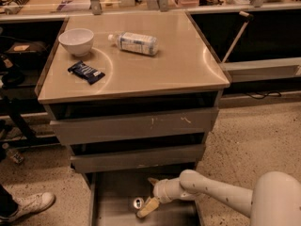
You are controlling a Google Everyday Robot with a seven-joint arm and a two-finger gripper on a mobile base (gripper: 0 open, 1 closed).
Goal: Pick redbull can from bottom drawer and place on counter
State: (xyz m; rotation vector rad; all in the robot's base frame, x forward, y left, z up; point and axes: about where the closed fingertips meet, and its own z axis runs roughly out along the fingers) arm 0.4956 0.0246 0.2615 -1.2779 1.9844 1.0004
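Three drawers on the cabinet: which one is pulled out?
The bottom drawer: its floor shows, with the can standing in it and the pincer close beside the can. The top drawer and middle drawer show only their fronts.

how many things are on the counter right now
3: bowl back left, snack packet in front of it, bottle lying back centre. The gripper is in the bottom drawer by the redbull can.

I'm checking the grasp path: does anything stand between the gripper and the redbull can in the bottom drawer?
Nothing visible does. The gripper hangs open inside the bottom drawer, just right of the redbull can, its lower finger close beside the can.
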